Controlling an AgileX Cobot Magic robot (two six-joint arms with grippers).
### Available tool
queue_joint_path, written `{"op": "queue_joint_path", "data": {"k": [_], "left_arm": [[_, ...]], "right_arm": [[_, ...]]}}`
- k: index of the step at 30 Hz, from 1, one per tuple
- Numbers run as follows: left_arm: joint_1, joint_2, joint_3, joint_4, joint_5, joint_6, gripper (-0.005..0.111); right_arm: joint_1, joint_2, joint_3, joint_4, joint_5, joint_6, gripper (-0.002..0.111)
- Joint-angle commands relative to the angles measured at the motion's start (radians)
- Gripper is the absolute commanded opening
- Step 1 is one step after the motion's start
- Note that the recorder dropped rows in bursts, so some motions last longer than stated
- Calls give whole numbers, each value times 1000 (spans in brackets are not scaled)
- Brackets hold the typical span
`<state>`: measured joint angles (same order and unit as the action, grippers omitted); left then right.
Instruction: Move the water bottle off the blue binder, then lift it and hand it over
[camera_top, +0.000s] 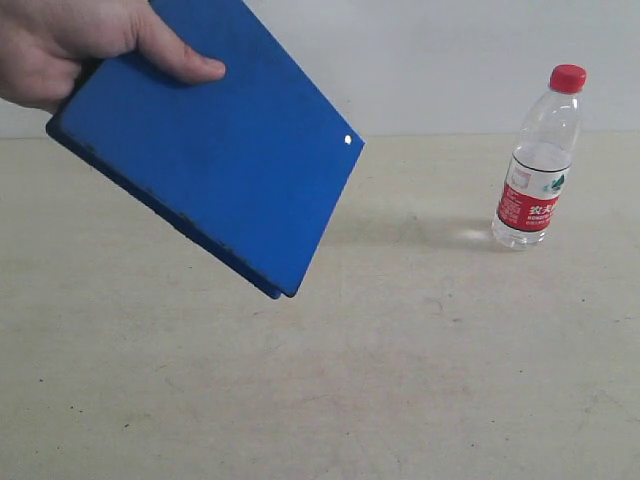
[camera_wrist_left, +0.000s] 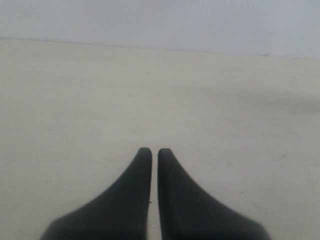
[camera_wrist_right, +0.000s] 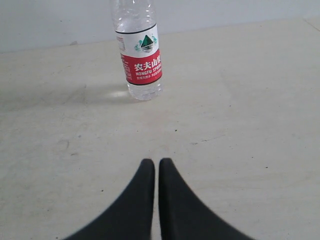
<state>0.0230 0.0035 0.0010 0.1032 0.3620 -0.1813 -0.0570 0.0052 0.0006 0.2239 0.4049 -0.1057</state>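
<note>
Now a hand (camera_top: 60, 45) is gripping the blue binder (camera_top: 210, 150); the closed, empty right gripper (camera_wrist_right: 156, 162) need not open for the water bottle (camera_top: 538, 160) standing clear of it.

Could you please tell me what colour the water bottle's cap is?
Red; the cap shows best in the exterior view.

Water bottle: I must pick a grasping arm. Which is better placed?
Right. The clear plastic red-capped water bottle stands upright ahead of the shut jaws of the right gripper; the left wrist view lacks it.
</note>
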Motion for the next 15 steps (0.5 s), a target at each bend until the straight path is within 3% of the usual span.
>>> {"op": "queue_joint_path", "data": {"k": [1, 15], "left_arm": [[-16, -3, -1, -15, 3, 16, 4], [-16, -3, -1, -12, -3, 30, 4]], "right_arm": [[-3, -5, -1, 1, -4, -6, 0], [-3, -5, -1, 1, -4, -6, 0]]}}
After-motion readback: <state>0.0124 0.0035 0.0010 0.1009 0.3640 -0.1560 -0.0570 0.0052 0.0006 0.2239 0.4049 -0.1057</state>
